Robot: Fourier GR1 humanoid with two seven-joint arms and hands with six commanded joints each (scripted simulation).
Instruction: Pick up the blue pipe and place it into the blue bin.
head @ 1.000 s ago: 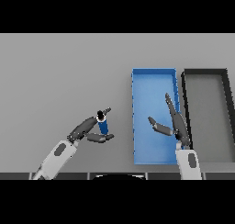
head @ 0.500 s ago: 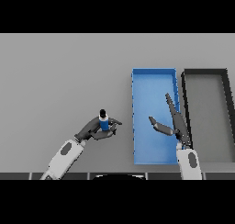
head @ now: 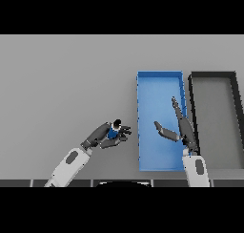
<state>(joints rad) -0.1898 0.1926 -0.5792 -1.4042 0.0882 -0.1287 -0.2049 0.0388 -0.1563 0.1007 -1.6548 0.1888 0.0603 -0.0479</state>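
Note:
The blue pipe (head: 114, 131) is a short blue cylinder with a dark end, held above the grey table just left of the blue bin (head: 160, 78). My left hand (head: 104, 136) is shut on it, fingers curled round its body so that only the top shows. The blue bin is a long open tray right of centre. Over the bin's right half my right hand (head: 182, 128) stays open, fingers straight and pointing away from me, thumb spread to the left, holding nothing.
A dark grey bin (head: 213, 77) of the same shape stands directly right of the blue bin, their long sides almost touching. The grey table (head: 62, 84) stretches to the left and back.
My left hand has carried the blue pipe to the right, closer to the blue bin's left wall. The right hand has stayed where it was.

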